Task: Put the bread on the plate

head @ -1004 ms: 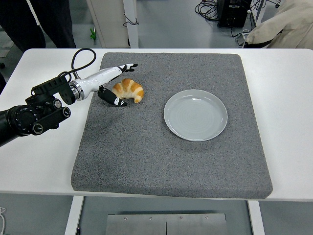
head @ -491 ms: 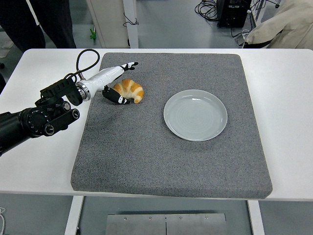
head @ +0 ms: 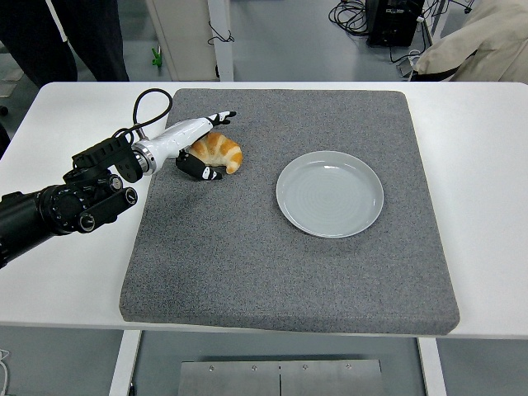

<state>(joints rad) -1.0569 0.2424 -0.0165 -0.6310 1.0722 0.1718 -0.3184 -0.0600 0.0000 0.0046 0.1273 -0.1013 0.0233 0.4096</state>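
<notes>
Looks like a lab from my feed: white counter (head: 487, 165) with grey mat (head: 272, 264), bare grey floor (head: 280, 41), cable tangle (head: 351, 15) far beyond the robot hand (head: 198, 148).

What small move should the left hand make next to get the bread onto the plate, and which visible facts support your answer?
Probably close the fingers on the bread. The left hand is already at the bread's left side, with fingers above and below it but not yet gripping, and the bread lies on the grey mat. The plate, off to the right, is empty, so a grasp has to come before any carrying.
</notes>
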